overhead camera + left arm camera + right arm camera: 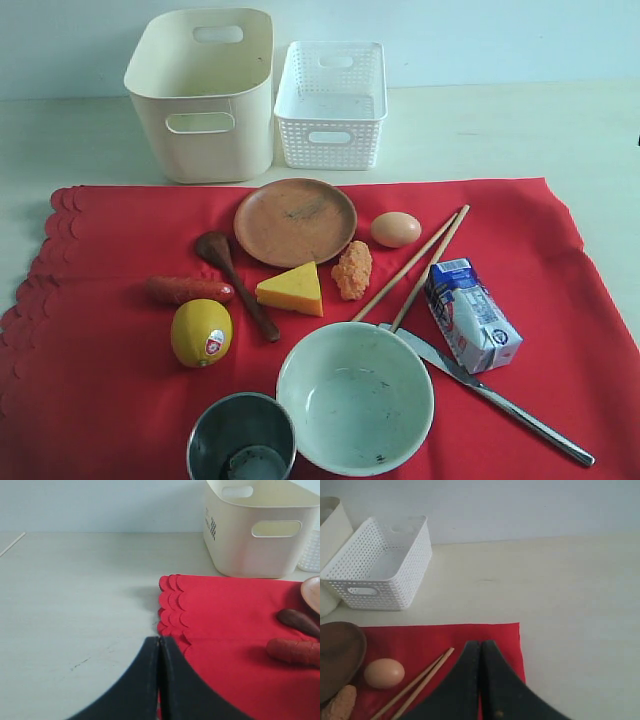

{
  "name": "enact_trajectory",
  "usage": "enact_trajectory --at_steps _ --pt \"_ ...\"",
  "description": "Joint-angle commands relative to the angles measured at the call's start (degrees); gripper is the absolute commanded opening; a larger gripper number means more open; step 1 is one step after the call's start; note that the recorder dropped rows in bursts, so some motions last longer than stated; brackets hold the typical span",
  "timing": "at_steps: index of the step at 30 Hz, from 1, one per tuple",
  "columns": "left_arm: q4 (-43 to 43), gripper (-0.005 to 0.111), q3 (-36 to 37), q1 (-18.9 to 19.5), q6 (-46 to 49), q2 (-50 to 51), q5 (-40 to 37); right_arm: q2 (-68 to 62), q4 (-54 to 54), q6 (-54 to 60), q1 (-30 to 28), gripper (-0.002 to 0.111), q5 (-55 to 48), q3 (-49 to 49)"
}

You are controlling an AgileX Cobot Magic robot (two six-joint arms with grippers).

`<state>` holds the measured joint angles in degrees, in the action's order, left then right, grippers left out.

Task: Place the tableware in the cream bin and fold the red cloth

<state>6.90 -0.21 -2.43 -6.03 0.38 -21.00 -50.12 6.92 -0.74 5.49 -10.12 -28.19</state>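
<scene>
The red cloth (110,330) lies flat with the tableware on it: brown plate (295,221), dark wooden spoon (236,283), chopsticks (412,265), steel knife (490,393), pale green bowl (355,396) and steel cup (241,438). The cream bin (204,92) stands behind the cloth, empty as far as I can see. Neither arm shows in the exterior view. My left gripper (159,641) is shut with nothing in it, off to the left of the cloth. My right gripper (480,644) is shut and holds nothing, high up, off to the right of the cloth.
A white perforated basket (332,103) stands right of the cream bin. Food lies among the tableware: sausage (188,290), lemon (201,332), cheese wedge (292,290), an orange crumbly piece (352,270), egg (395,229) and milk carton (470,314). Bare pale table (500,130) surrounds the cloth.
</scene>
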Motion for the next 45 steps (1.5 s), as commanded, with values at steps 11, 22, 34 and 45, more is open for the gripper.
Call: enact_trajectory --at_steps 11,22,34,45 --pt "0.0 0.0 0.2 0.2 -0.2 -0.4 0.4 -8.0 5.1 1.8 -0.2 0.0 -1.2 -1.7" --pt "0.0 0.0 0.2 0.2 -0.2 -0.4 0.4 -18.6 18.5 19.2 -0.2 0.0 -9.9 -10.3" --pt "0.0 0.0 0.2 0.2 -0.2 -0.4 0.4 -32.6 47.1 52.6 -0.2 0.0 -20.6 -19.0" --pt "0.0 0.0 0.2 0.2 -0.2 -0.4 0.4 -45.0 52.6 75.3 4.6 0.018 -26.0 -26.6"
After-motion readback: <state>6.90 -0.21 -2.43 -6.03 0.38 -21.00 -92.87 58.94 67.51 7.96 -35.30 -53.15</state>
